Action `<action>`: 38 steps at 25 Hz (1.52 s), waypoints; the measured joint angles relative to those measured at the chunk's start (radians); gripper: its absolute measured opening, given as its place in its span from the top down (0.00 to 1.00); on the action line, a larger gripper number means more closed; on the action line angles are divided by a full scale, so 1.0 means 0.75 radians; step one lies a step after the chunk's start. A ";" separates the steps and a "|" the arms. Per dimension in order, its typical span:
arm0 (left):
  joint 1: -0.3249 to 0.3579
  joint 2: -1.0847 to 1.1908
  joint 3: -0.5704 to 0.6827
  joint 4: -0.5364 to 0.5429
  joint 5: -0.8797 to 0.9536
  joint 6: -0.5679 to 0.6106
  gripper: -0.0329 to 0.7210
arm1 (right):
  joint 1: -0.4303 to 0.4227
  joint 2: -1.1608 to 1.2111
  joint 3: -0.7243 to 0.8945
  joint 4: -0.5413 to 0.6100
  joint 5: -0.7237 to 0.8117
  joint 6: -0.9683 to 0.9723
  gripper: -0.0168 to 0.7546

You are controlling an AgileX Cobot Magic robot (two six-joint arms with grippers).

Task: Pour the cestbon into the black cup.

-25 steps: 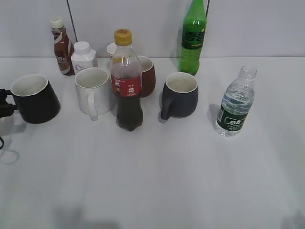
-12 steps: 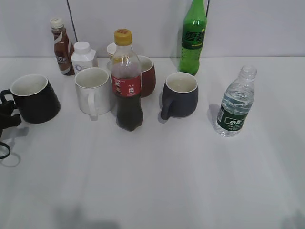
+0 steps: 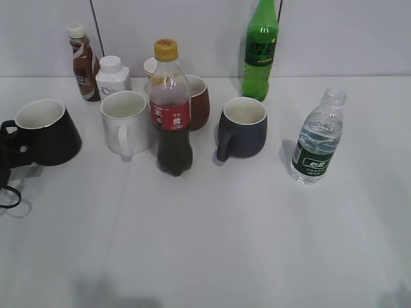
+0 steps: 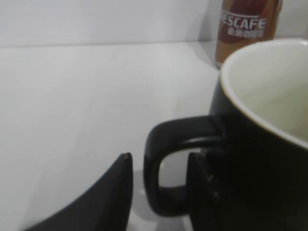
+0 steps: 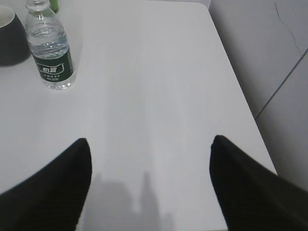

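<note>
Cestbon (image 3: 317, 138) stands upright on the white table (image 3: 257, 244), right side of ext view, apart from the other items. Small clear plastic bottle, ribbed body, dark green label w/ white print, no cap on the neck, water level roughly at the shoulder. In the right wrist view the cestbon (image 5: 49, 46) sits top left, far from the right gripper (image 5: 149, 185); that gripper's jaws are spread wide w/ nothing between them, only bare tabletop.

Black cup (image 3: 46, 133) is at far left of the table, upright w/ its mouth up: wide tapered mug, glossy black outside, white inside, black loop handle facing left. Looks empty. Left gripper (image 3: 9, 154) is at the handle at the frame's left edge. Left wrist view: cup (image 4: 260, 139) fills the right half, left gripper (image 4: 161, 192) has one finger outside the loop and the other thru it next to the cup wall, w/ a gap to the handle on the outer side, so jaws are partly parted around the handle, not clamped.

Near neighbours: white mug (image 3: 125, 122) right of the black cup, cola bottle (image 3: 171, 109) in the middle, navy mug (image 3: 242, 127) between cola and cestbon, green bottle (image 3: 260, 51) at the back, Nescafe bottle (image 3: 82, 62) behind the black cup.
</note>
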 joint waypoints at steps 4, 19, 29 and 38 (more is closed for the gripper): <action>0.000 0.004 -0.031 0.035 0.011 0.000 0.66 | 0.000 0.000 0.000 0.000 0.000 0.000 0.22; 0.000 -0.197 0.029 0.099 0.097 0.021 0.89 | 0.000 0.055 -0.019 0.108 -0.132 -0.047 0.22; 0.000 -0.664 0.251 0.133 0.086 0.000 0.89 | 0.000 0.906 -0.028 0.178 -1.611 -0.073 0.23; 0.000 -0.837 0.308 0.164 0.127 -0.021 0.89 | 0.000 1.538 0.067 -0.306 -2.069 0.473 0.30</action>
